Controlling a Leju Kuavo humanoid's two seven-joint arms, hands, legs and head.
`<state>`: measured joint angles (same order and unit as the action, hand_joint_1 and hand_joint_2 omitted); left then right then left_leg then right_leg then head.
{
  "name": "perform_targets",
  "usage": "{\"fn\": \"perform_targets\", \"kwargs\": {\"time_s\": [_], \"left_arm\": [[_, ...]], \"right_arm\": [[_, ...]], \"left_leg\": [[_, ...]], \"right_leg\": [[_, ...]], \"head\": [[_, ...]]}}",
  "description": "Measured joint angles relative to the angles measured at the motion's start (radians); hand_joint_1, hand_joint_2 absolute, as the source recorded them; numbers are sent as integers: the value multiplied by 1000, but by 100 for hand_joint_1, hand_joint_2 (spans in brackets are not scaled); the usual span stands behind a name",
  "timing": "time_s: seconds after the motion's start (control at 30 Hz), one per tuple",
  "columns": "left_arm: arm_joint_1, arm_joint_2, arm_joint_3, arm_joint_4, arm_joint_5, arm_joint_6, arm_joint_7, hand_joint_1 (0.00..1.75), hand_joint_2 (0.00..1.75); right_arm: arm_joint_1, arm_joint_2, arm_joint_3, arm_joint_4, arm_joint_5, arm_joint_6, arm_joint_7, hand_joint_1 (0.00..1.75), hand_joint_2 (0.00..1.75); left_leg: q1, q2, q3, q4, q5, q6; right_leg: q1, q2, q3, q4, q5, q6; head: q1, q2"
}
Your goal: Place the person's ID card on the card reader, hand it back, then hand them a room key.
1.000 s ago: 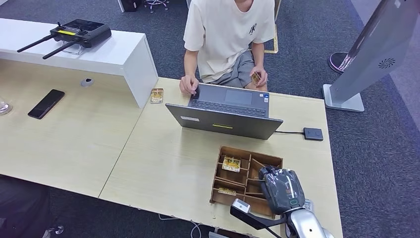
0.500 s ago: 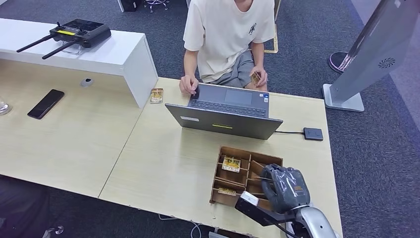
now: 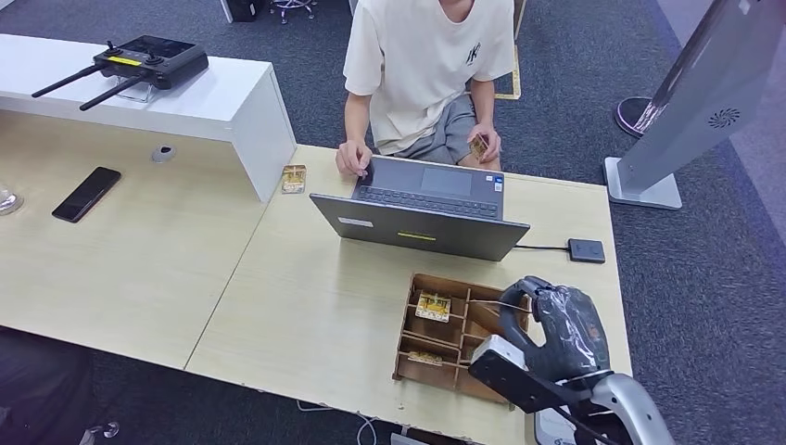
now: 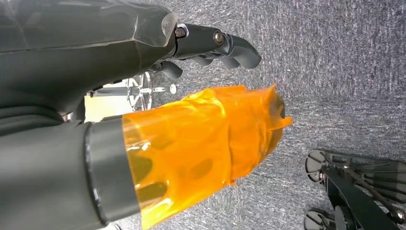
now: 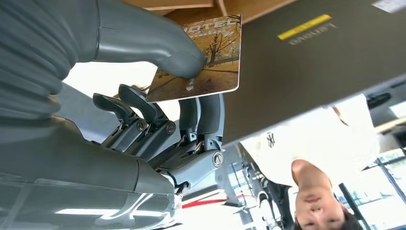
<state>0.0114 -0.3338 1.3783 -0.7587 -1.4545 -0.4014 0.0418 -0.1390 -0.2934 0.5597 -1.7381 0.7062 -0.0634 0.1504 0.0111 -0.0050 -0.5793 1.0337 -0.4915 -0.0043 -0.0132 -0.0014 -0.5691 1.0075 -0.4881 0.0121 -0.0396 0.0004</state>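
The right hand [image 3: 567,326] pinched a room key [image 5: 201,62] above the wooden tray [image 3: 419,367], in front of the laptop [image 3: 422,227]. Handover step, apparently; next it must reach past the laptop to the person [image 3: 422,65]. The left hand [image 4: 143,96] held nothing.

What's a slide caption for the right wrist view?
Right hand pinches a hotel room key card in front of the laptop lid.
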Motion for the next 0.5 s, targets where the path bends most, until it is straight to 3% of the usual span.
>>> {"fn": "perform_targets", "kwargs": {"time_s": [0.3,0.5], "left_arm": [[0,0,0,0,-9,1,-20,0,0],[0,1,0,0,-36,19,-43,0,0]], "right_arm": [[28,2,-84,-43,-288,39,-144,175,175],[40,17,-119,-56,-478,119,-238,175,175]], "left_leg": [[0,0,0,0,0,0],[0,0,0,0,0,0]], "right_leg": [[0,0,0,0,0,0],[0,0,0,0,0,0]], "head": [[0,0],[0,0]]}}
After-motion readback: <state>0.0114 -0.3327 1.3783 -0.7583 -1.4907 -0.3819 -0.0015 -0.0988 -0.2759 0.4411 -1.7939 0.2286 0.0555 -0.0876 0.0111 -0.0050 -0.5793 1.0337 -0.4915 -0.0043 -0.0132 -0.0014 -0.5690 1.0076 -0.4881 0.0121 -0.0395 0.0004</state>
